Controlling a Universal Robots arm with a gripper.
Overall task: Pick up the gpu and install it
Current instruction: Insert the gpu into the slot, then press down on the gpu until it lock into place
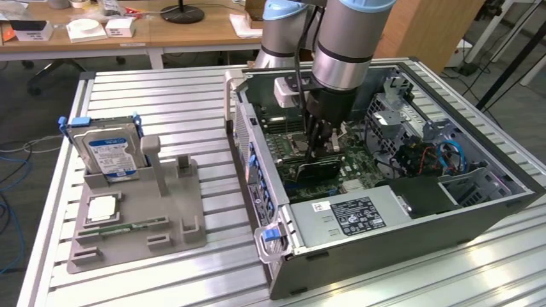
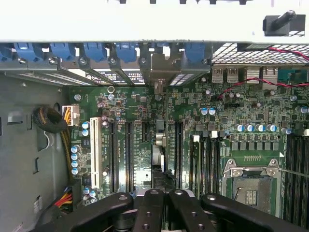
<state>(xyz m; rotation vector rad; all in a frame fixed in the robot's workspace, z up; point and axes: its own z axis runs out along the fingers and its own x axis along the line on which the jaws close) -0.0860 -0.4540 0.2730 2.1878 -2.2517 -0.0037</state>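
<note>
The gpu (image 1: 312, 169) is a thin dark card standing on edge in a slot of the green motherboard (image 1: 358, 167) inside the open computer case (image 1: 401, 230). In the wrist view the gpu (image 2: 159, 150) shows edge-on, running between the long black slots. My gripper (image 1: 318, 151) reaches down into the case straight above the card. Its black fingers (image 2: 150, 208) are pressed together, so the gripper (image 2: 164, 194) is shut, with its tips at the card's top edge. I cannot tell whether they touch the card.
A grey fixture (image 1: 171, 211) at the exterior view's left holds a blue-labelled hard drive (image 1: 107, 150), a processor chip (image 1: 102, 208) and a green memory stick (image 1: 128, 225). In the case are the power supply (image 1: 358, 214), blue cables (image 1: 448, 157) and the processor socket (image 2: 251, 183).
</note>
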